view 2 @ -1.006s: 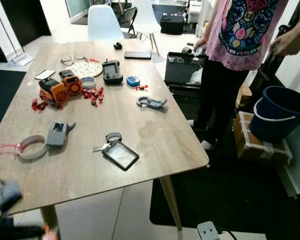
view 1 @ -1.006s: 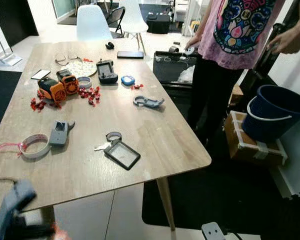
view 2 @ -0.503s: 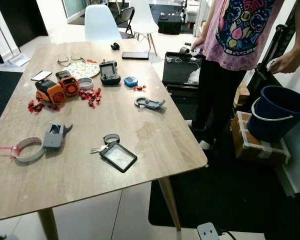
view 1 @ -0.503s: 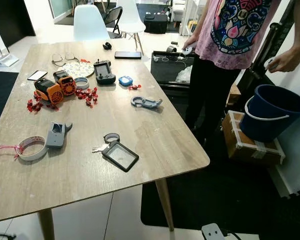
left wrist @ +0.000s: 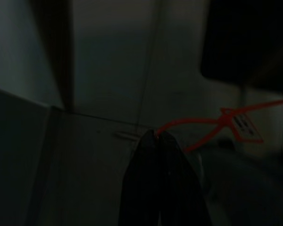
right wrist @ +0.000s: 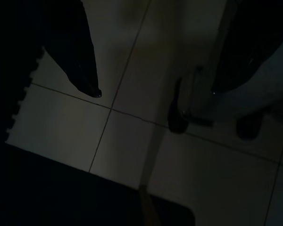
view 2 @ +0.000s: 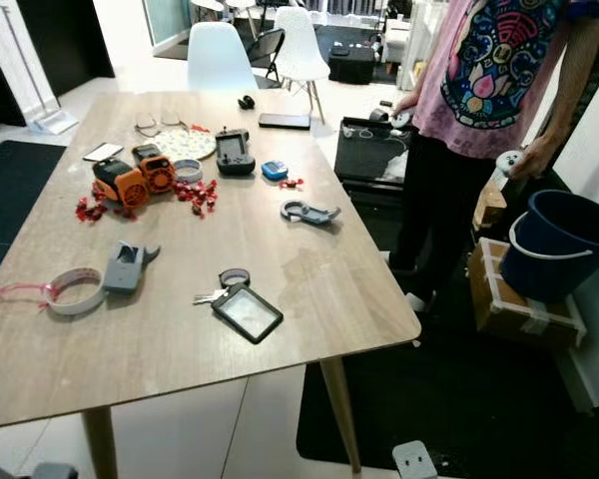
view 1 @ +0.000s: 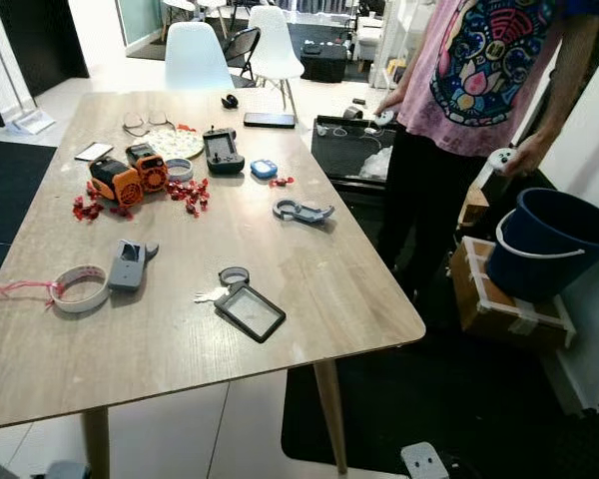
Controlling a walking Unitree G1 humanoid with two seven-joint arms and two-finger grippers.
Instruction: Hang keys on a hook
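Wood-topped surface ahead, cluttered from end to end. Found the keys lying flat near its front edge, touching a black card holder and just beside a grey ring. Judged them well above and ahead of both hands, since each wrist view looked down at floor.

Left hand: hung low in shade, fingers pressed together, gripping something. Made out an orange tag loop held between its fingertips.

Right hand: hung low as well, fingers spread wide, empty, aimed at pale floor tiles.

Noted a grey hook-shaped clip farther from both hands than the keys. Could not tell whether it was the intended hook, and spotted no wall hook. Saw a person in a pink shirt off to the right-hand side, beside a blue bucket.

Judged the step in hand as the approach, with the tag loop already held and the keys untouched. Reckoned the next move called for:
- closing on the front edge;
- lifting one hand over it to just above the keys;
- pinching at the ring or the bunch rather than a single flat blade, which would likely slip on bare wood.

Reckoned the left hand would need opening first, and the card holder would probably come along.
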